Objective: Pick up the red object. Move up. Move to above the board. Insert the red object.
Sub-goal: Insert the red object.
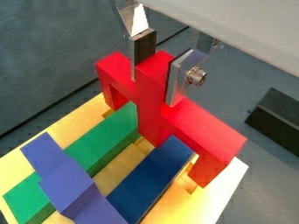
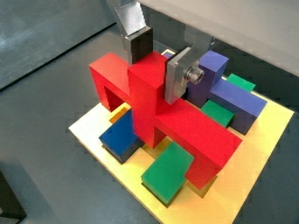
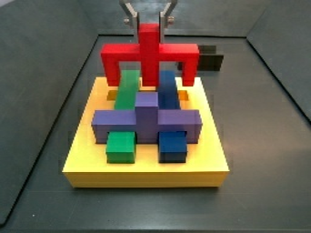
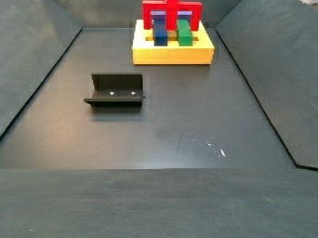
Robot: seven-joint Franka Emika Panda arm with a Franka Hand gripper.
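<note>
Fixture (image 4: 115, 90) at left on the floor, unused, well apart from the work. Board (image 3: 145, 164) farther right; red object (image 3: 148, 55) upright over its near end, legs straddling green and blue blocks, aligned for insertion. Claw (image 3: 148, 20) above, clamped on the central stub to keep it plumb.

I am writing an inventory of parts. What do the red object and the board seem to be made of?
The red object, held in the gripper above the board, looks like matte plastic: even bright colour, sharp edges, no grain. The board looks the same in yellow, perhaps painted wood; I cannot tell.
</note>
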